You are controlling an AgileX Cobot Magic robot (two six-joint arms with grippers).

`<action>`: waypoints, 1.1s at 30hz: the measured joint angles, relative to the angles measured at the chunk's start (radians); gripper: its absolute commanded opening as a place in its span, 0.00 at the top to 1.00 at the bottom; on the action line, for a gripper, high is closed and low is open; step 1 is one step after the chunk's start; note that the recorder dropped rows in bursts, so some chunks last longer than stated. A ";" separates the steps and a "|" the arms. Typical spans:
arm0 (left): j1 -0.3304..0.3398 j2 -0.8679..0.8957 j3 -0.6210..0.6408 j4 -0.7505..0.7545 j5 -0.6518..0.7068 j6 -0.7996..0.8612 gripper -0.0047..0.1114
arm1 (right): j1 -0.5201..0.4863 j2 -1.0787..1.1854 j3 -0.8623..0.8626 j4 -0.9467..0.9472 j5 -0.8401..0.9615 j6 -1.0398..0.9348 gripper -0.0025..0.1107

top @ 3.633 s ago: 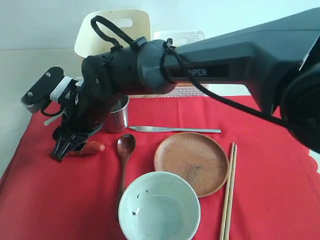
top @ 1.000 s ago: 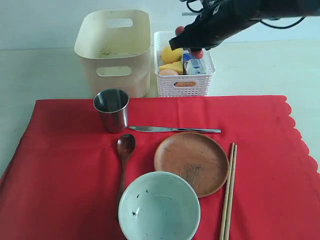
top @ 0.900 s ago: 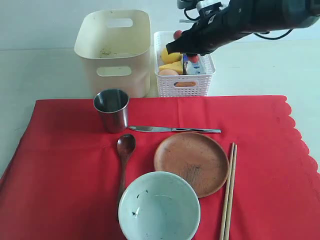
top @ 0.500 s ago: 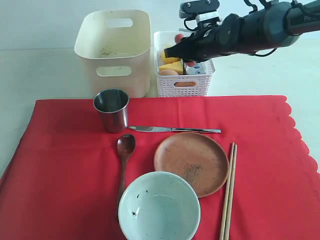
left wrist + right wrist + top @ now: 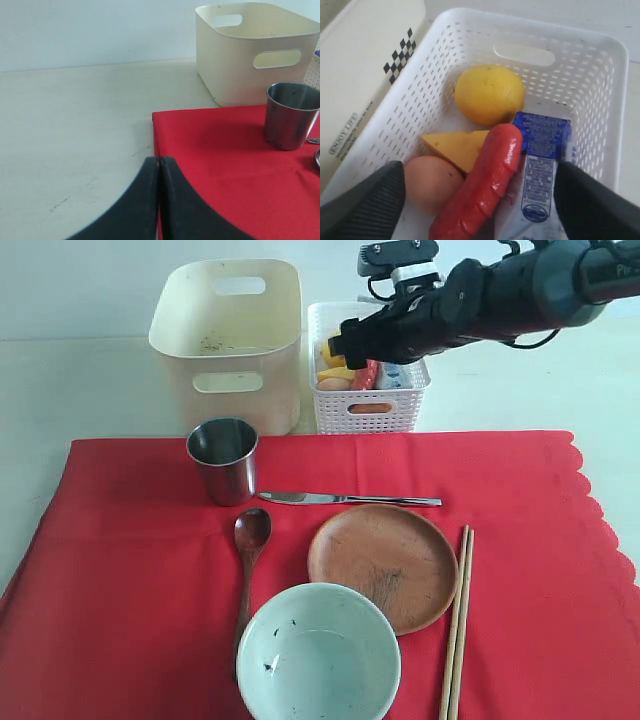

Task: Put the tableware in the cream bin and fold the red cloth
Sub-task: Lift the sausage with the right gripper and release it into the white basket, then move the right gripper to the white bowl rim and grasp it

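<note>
Left gripper [image 5: 159, 165]: jaws pressed together, empty, held up well above the table, looking from well back toward the far-left corner of the large bright red fabric cloth [image 5: 120, 570]. The cloth is soft and limp; I'd take it by its corners, and only once it is cleared. The shiny steel cup [image 5: 222, 460] stands upright near the cloth's far edge, just in front of the tall cream plastic bin [image 5: 228, 350] on the table beyond. It's likely light, stiff and slick, so grip the rim with one finger inside. The dark wooden spoon [image 5: 248, 550] lies flat: light, so pinch across the handle. The pale green-white bowl [image 5: 318, 655] at the near edge looks ceramic, so it's probably the heaviest and most fragile piece; clamp the rim. The silver knife [image 5: 350, 500] lies thin and flat on the fabric, slippery, the hardest to get under; go for the handle end. Right gripper [image 5: 352, 340]: jaws wide apart, holding nothing, above the white lattice plastic basket [image 5: 370, 405] of food. The round brown wooden plate [image 5: 382, 565] is light and shallow; grip its edge. The pair of light wooden chopsticks [image 5: 458, 630] toward the near-right may roll, so pinch both mid-length. No tableware is in the bin yet.
</note>
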 measured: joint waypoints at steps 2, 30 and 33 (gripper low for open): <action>0.000 0.000 0.000 0.000 0.000 0.000 0.94 | 0.000 -0.029 0.000 0.000 0.030 0.000 0.48; 0.000 0.000 0.000 0.000 0.000 0.000 0.94 | 0.000 -0.716 0.466 0.055 0.221 -0.007 0.98; 0.000 0.000 0.000 0.000 0.000 0.000 0.94 | 0.000 -0.765 0.565 0.062 0.226 -0.023 0.98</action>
